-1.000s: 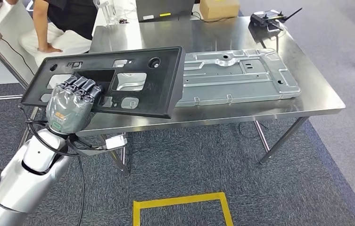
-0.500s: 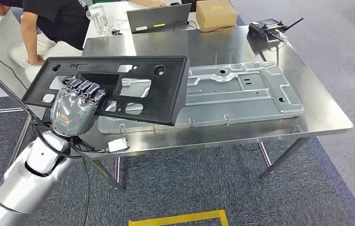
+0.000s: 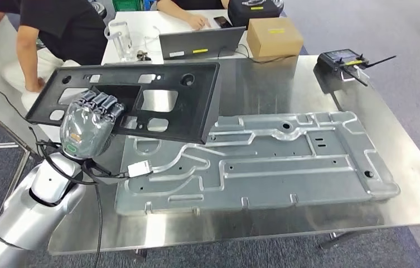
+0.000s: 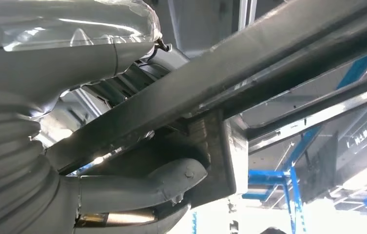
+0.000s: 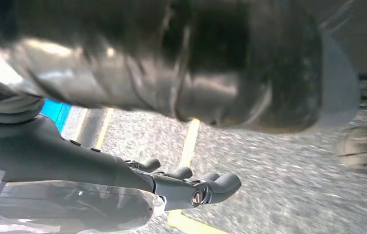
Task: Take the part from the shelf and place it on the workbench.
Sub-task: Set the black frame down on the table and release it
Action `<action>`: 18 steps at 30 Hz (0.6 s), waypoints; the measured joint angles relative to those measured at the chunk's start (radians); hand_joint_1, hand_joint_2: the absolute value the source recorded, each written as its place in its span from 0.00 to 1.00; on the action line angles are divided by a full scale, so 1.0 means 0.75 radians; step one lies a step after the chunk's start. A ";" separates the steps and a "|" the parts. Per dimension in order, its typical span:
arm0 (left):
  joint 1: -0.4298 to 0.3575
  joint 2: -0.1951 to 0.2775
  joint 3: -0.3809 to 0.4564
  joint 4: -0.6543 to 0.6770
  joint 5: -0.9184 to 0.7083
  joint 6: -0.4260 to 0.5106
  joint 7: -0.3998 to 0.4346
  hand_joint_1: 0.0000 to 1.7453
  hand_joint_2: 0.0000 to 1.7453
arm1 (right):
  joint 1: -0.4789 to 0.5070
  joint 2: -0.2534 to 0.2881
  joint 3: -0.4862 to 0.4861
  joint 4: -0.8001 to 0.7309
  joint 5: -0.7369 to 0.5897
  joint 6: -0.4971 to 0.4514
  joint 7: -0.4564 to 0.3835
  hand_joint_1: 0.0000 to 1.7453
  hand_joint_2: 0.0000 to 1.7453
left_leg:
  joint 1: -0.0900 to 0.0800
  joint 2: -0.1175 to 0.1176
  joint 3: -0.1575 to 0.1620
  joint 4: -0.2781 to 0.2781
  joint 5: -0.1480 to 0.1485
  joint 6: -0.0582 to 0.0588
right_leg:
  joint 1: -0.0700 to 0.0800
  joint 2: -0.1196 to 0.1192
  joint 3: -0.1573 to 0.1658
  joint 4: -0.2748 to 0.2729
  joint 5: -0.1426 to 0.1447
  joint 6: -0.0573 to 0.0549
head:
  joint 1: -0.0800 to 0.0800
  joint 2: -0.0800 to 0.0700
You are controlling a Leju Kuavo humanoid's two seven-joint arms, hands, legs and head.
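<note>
At the left of the frame, a flat black plastic panel with cut-outs (image 3: 157,103) is gripped by the left hand (image 3: 87,127) above the steel workbench (image 3: 308,220), while the empty right hand (image 5: 171,187) is seen with fingers loosely extended.

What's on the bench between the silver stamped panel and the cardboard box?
Nothing: in the head view, bare steel workbench separates the silver panel from the cardboard box.

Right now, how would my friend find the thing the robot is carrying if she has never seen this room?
Look at the shiny steel workbench. A big silver stamped metal plate lies flat on it. Over that plate's left end, the robot's left hand holds up a flat black plastic panel. It is the black one, full of cut-out holes, and it is tilted in the air, not lying down.
</note>
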 joint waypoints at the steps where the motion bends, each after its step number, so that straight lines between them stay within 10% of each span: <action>1: 0.003 0.001 -0.005 0.002 0.001 0.001 0.000 1.00 1.00 | 0.002 -0.002 0.000 0.000 0.001 0.003 0.000 0.00 0.00 | -0.002 -0.005 0.033 -0.009 -0.023 -0.007 | 0.007 0.006 0.001 -0.032 0.086 -0.012 | 0.001 0.000; 4: -0.017 0.001 -0.010 -0.004 0.027 -0.011 0.011 1.00 1.00 | -0.018 -0.003 0.000 0.000 0.004 0.013 0.000 0.00 0.00 | -0.007 -0.008 0.044 0.058 0.012 -0.028 | 0.003 0.004 0.058 -0.047 0.071 -0.041 | 0.003 0.000; 7: -0.036 0.004 -0.022 -0.004 0.056 -0.030 0.024 1.00 1.00 | -0.035 -0.002 0.000 -0.002 0.004 0.019 -0.001 0.00 0.00 | -0.002 0.011 -0.107 0.291 0.054 -0.050 | -0.016 0.004 0.155 -0.103 0.024 -0.052 | 0.002 0.000; 11: -0.030 0.006 -0.043 0.002 0.062 -0.038 0.024 1.00 1.00 | -0.036 -0.002 0.001 -0.002 0.004 0.020 0.000 0.00 0.00 | 0.025 0.021 -0.283 0.326 -0.183 -0.085 | -0.035 0.008 0.292 -0.144 -0.060 -0.033 | 0.001 0.000; 12: -0.030 0.007 -0.046 0.003 0.062 -0.039 0.024 1.00 1.00 | -0.035 -0.002 0.001 -0.002 0.004 0.020 0.000 0.00 0.00 | 0.033 0.025 -0.305 0.273 -0.171 -0.094 | -0.039 0.009 0.322 -0.144 -0.084 -0.024 | 0.001 0.000; 16: -0.022 0.014 -0.060 0.015 0.063 -0.043 0.024 1.00 1.00 | -0.030 -0.003 0.001 -0.002 0.004 0.020 0.001 0.00 0.00 | 0.046 0.046 -0.349 0.049 0.257 -0.090 | -0.045 0.018 0.386 -0.111 -0.181 0.018 | 0.003 0.000; 18: -0.026 0.014 -0.064 0.016 0.064 -0.045 0.025 1.00 1.00 | -0.034 -0.003 0.001 -0.002 0.004 0.020 0.001 0.00 0.00 | 0.036 0.041 -0.355 0.061 0.276 -0.062 | -0.047 0.018 0.388 -0.105 -0.206 0.041 | 0.005 0.000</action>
